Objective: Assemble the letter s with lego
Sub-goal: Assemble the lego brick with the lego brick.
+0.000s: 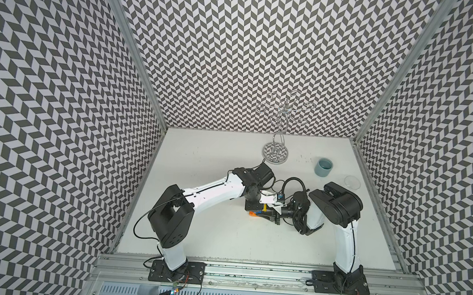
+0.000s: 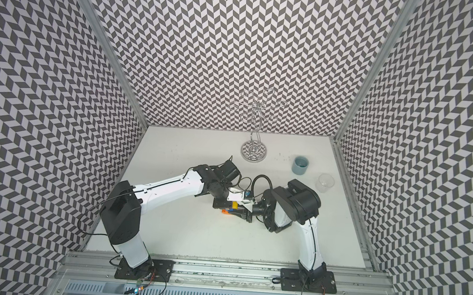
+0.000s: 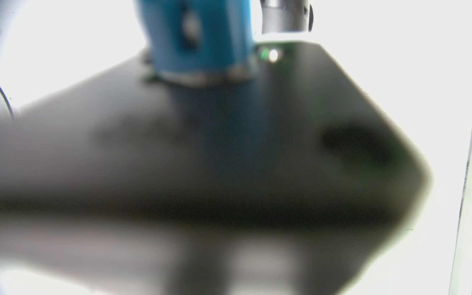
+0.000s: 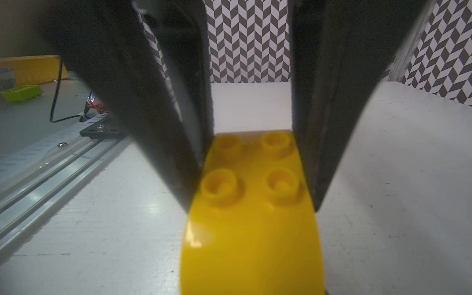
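— At the middle of the table (image 1: 209, 231), a little right of frame centre in both top views, what sits between the two arms?

— The lego (image 1: 258, 211), in one small bunch. An orange brick (image 1: 251, 213) shows at its lower left and a yellow brick (image 1: 265, 207) at its upper right, with a sliver of blue between. The arms cover the rest.

— How is the right gripper (image 4: 252, 204) set?

— Clenched on the yellow brick. Its wrist view shows dark fingers (image 4: 178, 132) pressed against the brick's two long sides, with four studs on the brick's upper face.

— And the left gripper (image 1: 254, 205)?

— It comes in from the left of the frame, and its black body hangs right over the bunch. Whether the jaws pinch a brick, I cannot tell. That wrist view is only a blur of dark surface and something blue.

— Anything else on the table?

— A grey-blue cup (image 1: 324, 167) stands toward the upper right. A clear cup (image 1: 352, 182) is just below and right of it, near the table's edge. A chrome wire stand (image 1: 275, 154) is by the back wall. All three are well apart from the bricks.
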